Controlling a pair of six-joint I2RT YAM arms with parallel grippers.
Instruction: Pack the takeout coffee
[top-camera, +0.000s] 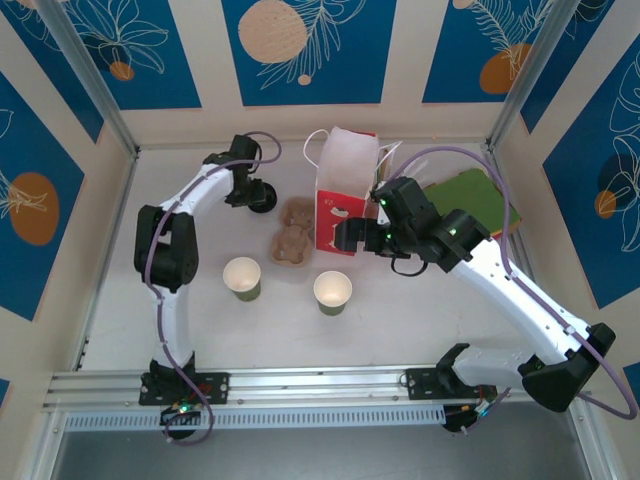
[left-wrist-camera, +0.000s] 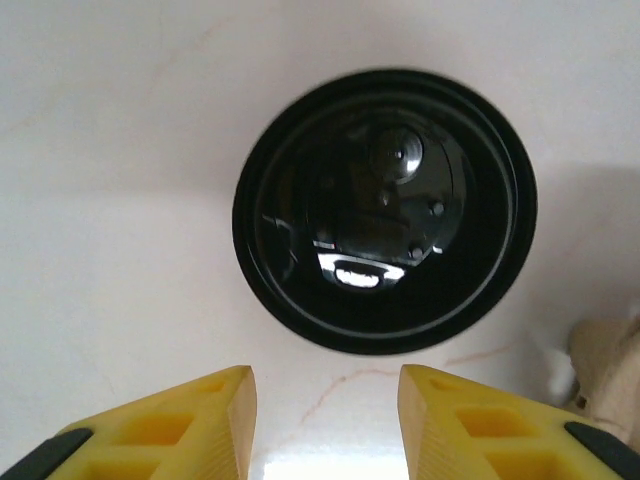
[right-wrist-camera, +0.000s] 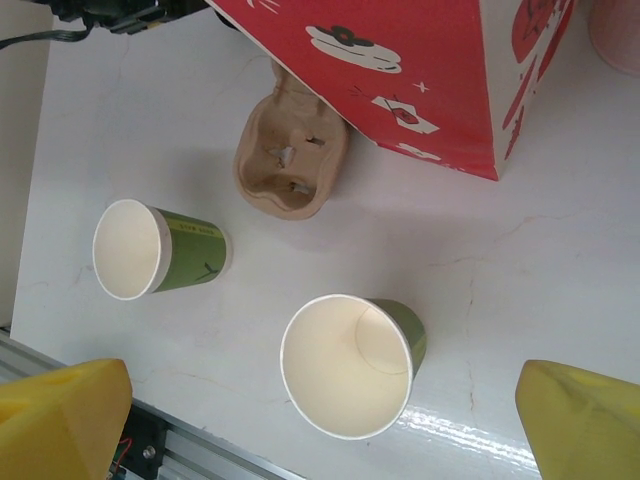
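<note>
A lidded green cup is out of view. A round black lid (left-wrist-camera: 385, 210) lies flat on the white table, just past my left gripper (left-wrist-camera: 328, 420), which is open and empty above it. From above, this lid (top-camera: 260, 197) sits at the back left beside the left gripper (top-camera: 248, 186). Two lidless green cups (top-camera: 242, 277) (top-camera: 332, 291) stand upright in the middle. My right gripper (right-wrist-camera: 322, 385) hangs wide open over the nearer cup (right-wrist-camera: 345, 370), not touching it. The other cup (right-wrist-camera: 150, 250) stands to its left. The red-and-white bag (top-camera: 345, 190) stands open behind the right gripper (top-camera: 352, 237).
A brown pulp cup carrier (top-camera: 292, 232) lies left of the bag (right-wrist-camera: 400, 70); the right wrist view shows it too (right-wrist-camera: 290, 150). A green flat board (top-camera: 480, 195) lies at the back right. A metal rail (top-camera: 300, 385) runs along the near edge, and walls enclose the table.
</note>
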